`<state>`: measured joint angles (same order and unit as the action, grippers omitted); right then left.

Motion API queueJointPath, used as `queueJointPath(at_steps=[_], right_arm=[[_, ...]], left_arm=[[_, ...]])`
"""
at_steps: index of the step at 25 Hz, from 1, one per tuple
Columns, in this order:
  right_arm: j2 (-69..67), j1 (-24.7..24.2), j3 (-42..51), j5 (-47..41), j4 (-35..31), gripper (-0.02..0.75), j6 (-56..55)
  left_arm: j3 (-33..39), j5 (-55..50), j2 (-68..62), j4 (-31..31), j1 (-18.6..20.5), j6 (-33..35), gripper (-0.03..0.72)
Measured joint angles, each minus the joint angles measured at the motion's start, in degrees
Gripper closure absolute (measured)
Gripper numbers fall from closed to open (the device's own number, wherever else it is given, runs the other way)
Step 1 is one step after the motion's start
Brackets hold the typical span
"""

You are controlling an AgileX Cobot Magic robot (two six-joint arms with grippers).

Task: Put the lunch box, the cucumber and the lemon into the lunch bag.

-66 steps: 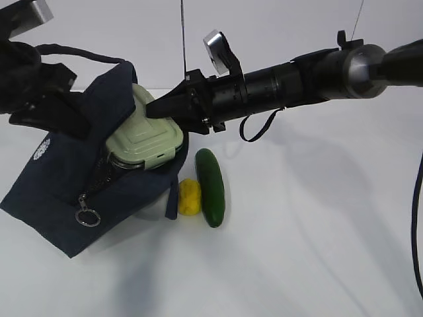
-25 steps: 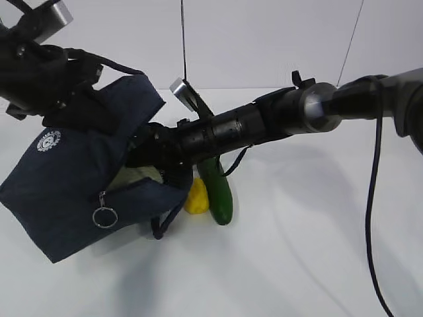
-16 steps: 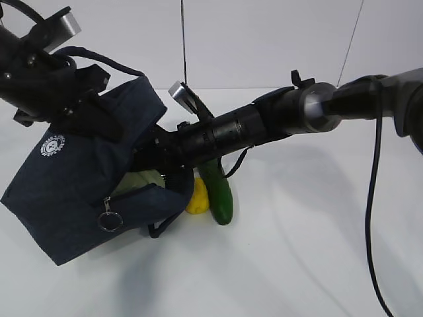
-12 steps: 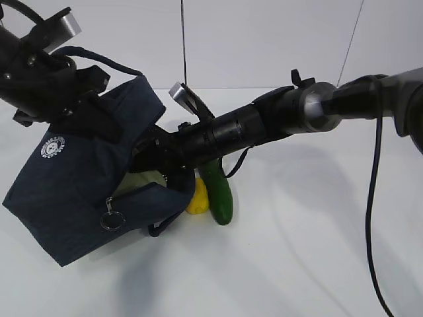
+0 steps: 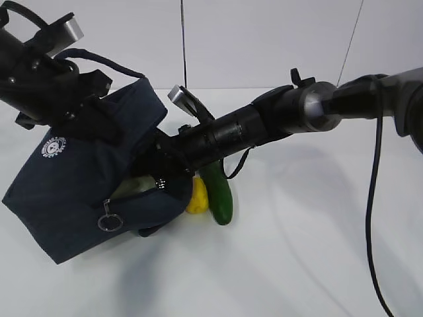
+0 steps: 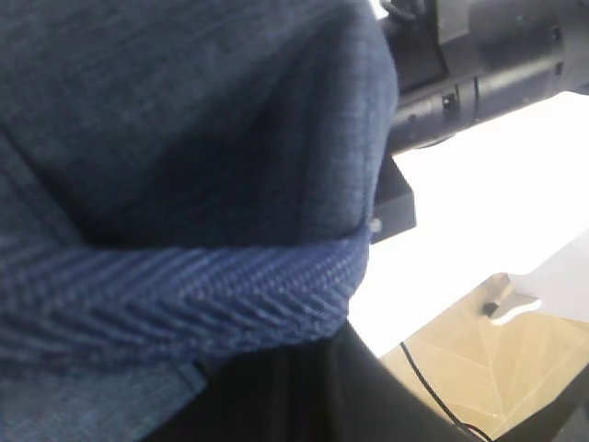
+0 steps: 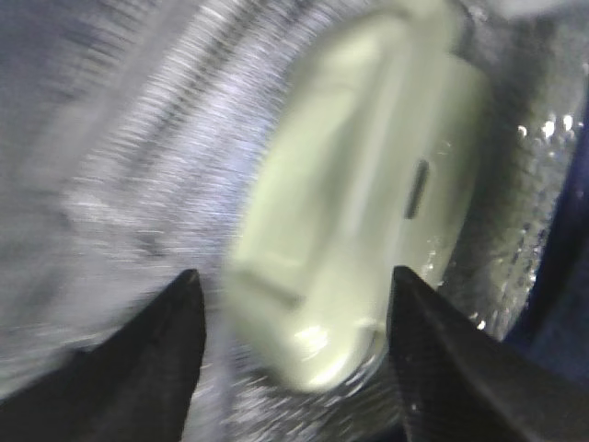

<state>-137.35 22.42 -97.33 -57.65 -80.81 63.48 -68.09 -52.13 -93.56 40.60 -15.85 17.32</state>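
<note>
The navy lunch bag [image 5: 73, 178] lies tilted with its mouth facing right. My left gripper [image 5: 84, 122] is shut on its upper edge; the left wrist view shows the bag's fabric and strap [image 6: 184, 295] over a dark finger. My right gripper [image 5: 157, 173] reaches into the mouth. In the right wrist view it [image 7: 294, 274] is open, with the pale green lunch box [image 7: 359, 203] lying loose on the silver lining between and beyond the fingertips [image 7: 161, 359]. The lunch box [image 5: 135, 187] also shows in the bag's mouth. The lemon [image 5: 196, 196] and cucumber [image 5: 217, 193] lie on the table just right of the bag.
The zipper's ring pull [image 5: 107, 223] hangs at the bag's front edge. The round white logo [image 5: 51, 148] faces the camera. The right arm [image 5: 277, 122] spans the table above the cucumber. White table [image 5: 297, 251] extends to the right and front.
The lunch box went from the bag's mouth, in the right gripper, to lying loose inside. The left gripper has shifted the bag's edge a little. Lemon and cucumber have moved slightly to the right.
</note>
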Motion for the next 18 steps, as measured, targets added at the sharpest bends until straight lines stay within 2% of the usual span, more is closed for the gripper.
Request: queueJointPath(at_steps=[7,13,16,18], right_arm=[[0.0,-2.7,-2.6,-6.9,0.8,0.271,-2.6],[0.0,-9.5,-7.1,-9.7,2.7,0.271,-8.8],[0.0,-12.2,-9.5,-9.7,7.2,0.281,-12.2],[0.4,-13.0,-11.0,-9.7,12.8,0.286,-14.5]], left_arm=[[0.0,0.4,-0.1,-0.5,0.0,0.0,0.697],[0.0,0.4,-0.1,-0.5,0.0,0.0,0.697],[0.0,0.4,-0.1,-0.5,0.0,0.0,0.697],[0.0,0.4,-0.1,-0.5,0.0,0.0,0.697]])
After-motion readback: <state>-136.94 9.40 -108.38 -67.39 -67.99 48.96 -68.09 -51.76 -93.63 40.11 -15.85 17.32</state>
